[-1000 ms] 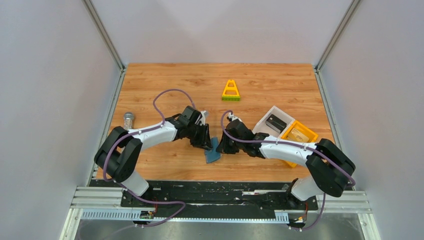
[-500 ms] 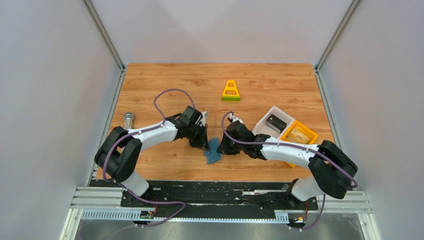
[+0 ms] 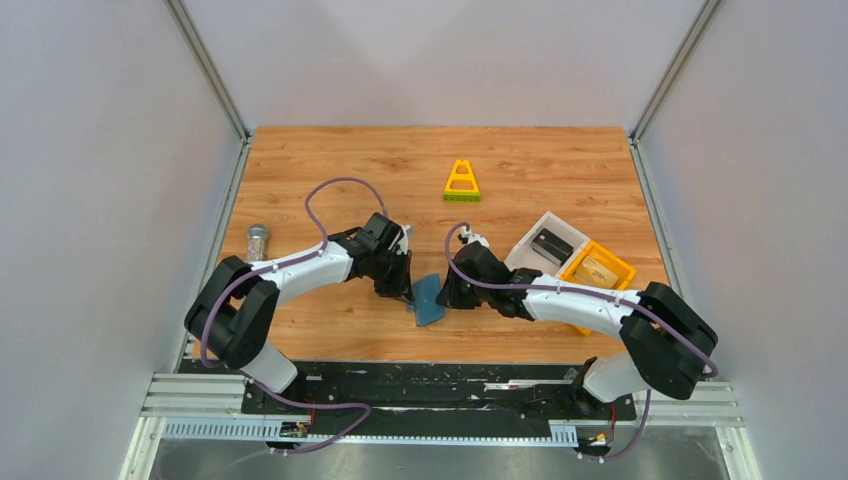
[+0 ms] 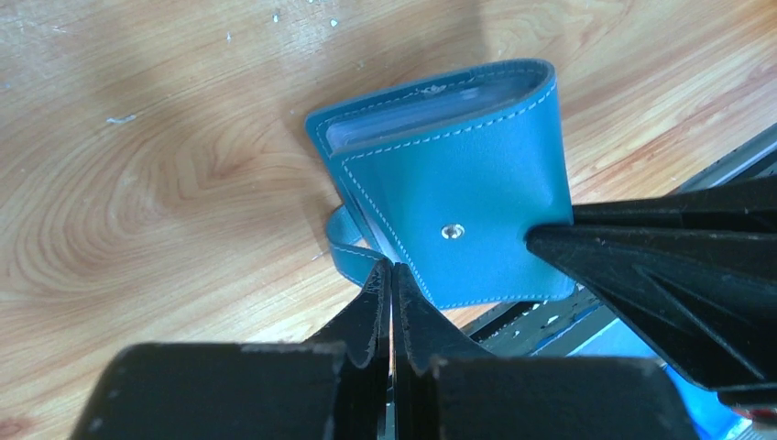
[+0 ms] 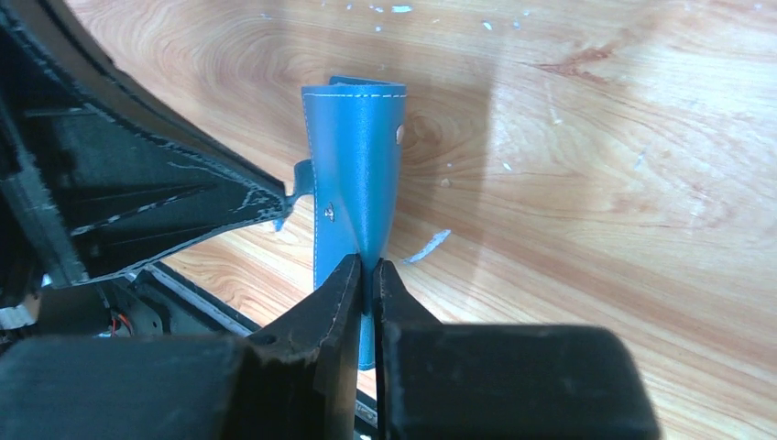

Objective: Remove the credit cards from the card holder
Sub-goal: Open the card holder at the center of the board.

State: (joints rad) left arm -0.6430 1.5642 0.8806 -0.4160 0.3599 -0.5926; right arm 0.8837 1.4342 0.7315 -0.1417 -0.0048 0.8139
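One card holder, two bins

No legible text, label, brand or number in any view. The card holder cover reads blank.

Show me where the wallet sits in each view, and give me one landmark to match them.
Top external: wallet at lower centre, above the black rail.
Left wrist: wallet centre-right, broad face with its snap showing; rail at lower right.
Right wrist: wallet at centre, seen as a narrow upright strip; rail at lower left.
Shared landmark: the rail along the near table edge.
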